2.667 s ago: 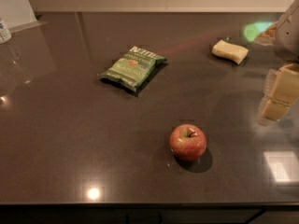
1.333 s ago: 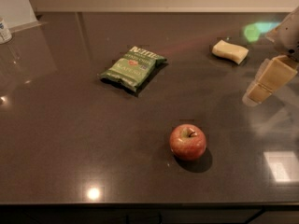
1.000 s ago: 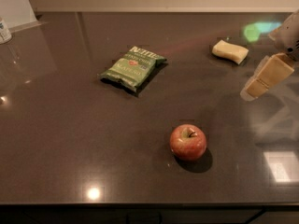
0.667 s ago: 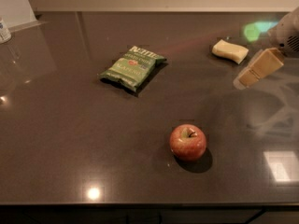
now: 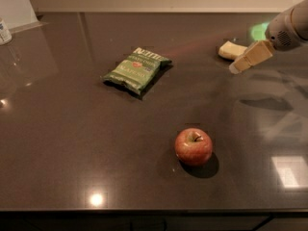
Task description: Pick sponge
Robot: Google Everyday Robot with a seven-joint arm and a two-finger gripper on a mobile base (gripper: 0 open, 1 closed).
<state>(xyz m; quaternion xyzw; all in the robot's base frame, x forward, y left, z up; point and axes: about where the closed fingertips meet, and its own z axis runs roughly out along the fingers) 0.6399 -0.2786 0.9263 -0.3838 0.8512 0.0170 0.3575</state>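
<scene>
The sponge (image 5: 230,50) is a small pale yellow block lying on the dark counter at the far right, partly covered by the gripper. My gripper (image 5: 238,65) reaches in from the right edge, its tan blocky fingers (image 5: 252,57) pointing down-left. Their tips hang just in front of and to the right of the sponge, above the counter. The gripper holds nothing that I can see.
A green chip bag (image 5: 135,69) lies left of centre. A red apple (image 5: 193,146) stands in the front middle. A white bottle (image 5: 4,32) is at the far left edge. The dark glossy counter (image 5: 72,143) ends at the front edge below.
My gripper has moved down and back from the right middle of the counter toward the sponge, and has tilted. The sponge, bag and apple have not moved.
</scene>
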